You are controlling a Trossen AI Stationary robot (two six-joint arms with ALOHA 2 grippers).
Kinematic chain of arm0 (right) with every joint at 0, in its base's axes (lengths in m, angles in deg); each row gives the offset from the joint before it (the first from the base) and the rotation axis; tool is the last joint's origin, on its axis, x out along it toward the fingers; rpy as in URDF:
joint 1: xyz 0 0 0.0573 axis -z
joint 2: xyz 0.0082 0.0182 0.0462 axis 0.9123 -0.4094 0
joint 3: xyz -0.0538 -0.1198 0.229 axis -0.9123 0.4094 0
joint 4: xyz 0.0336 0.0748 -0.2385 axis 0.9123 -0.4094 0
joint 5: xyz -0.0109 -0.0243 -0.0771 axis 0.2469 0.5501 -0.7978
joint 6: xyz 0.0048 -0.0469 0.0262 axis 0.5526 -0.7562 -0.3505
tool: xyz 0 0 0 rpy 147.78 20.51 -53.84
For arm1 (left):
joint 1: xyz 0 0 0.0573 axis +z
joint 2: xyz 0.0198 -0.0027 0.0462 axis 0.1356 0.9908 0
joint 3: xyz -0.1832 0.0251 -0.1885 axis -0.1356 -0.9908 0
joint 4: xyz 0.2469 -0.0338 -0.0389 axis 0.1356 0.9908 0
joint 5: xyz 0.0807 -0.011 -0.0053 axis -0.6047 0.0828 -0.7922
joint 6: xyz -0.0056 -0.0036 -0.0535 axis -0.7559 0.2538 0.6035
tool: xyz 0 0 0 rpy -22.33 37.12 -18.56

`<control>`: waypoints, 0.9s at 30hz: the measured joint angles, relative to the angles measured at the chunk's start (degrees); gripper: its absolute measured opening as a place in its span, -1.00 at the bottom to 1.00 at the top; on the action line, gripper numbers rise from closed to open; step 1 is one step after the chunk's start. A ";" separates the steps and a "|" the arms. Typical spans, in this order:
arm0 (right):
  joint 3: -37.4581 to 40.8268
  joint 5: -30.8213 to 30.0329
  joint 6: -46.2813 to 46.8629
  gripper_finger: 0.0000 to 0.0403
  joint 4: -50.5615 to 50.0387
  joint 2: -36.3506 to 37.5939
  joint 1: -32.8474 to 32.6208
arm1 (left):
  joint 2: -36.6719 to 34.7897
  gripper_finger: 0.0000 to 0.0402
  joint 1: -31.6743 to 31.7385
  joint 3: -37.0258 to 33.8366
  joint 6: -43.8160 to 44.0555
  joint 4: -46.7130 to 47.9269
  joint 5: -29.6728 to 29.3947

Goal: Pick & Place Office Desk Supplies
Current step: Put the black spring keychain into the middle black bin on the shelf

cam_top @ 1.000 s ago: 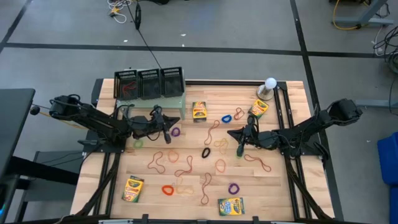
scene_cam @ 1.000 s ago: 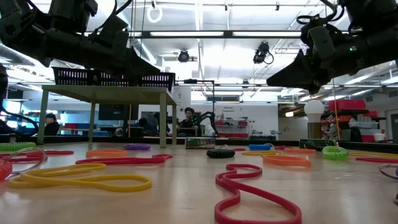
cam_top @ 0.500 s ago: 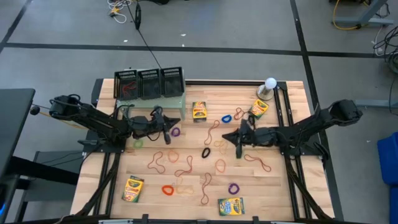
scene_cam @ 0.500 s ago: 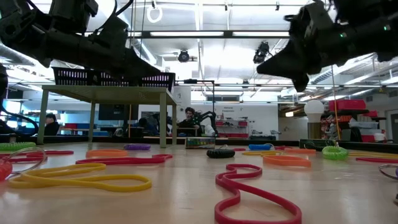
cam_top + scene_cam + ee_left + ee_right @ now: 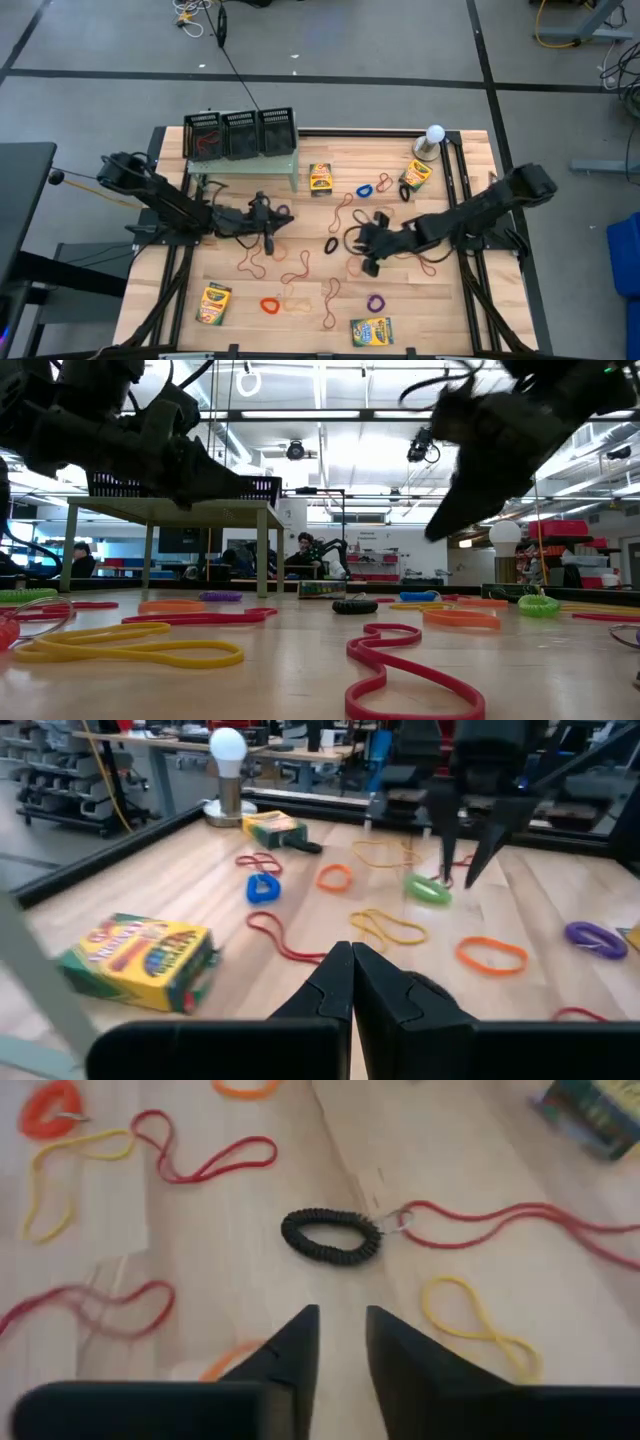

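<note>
Wooden table [image 5: 460,300], centre of the high view: three black mesh trays [image 5: 240,133] sit in a row on the pale green stand [image 5: 245,168] at upper left. Crayon boxes [image 5: 320,178] and loose rubber bands [image 5: 375,301] are scattered across the surface. Left gripper [image 5: 271,232], left of centre, fingers pressed together, holds nothing; right gripper [image 5: 362,240], fingers slightly parted and empty, is just right of the black coiled band [image 5: 330,1236].

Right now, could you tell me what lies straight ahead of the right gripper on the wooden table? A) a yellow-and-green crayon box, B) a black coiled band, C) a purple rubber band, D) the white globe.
B: the right wrist view shows the black coiled band lying on the table just beyond the right gripper, whose fingers stand slightly apart.
</note>
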 joint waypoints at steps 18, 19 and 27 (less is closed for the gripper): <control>-15.89 1.58 11.63 -0.38 -6.25 -21.44 6.88 | 15.99 -0.97 -0.41 7.87 12.97 -2.75 -1.35; -15.89 1.87 12.11 -0.40 -6.32 -21.51 7.28 | 16.24 -0.97 0.41 8.10 14.21 -2.56 0.72; -15.66 3.43 10.93 -0.67 -4.92 -22.07 8.57 | 17.38 -0.96 3.94 10.42 16.04 -2.24 4.80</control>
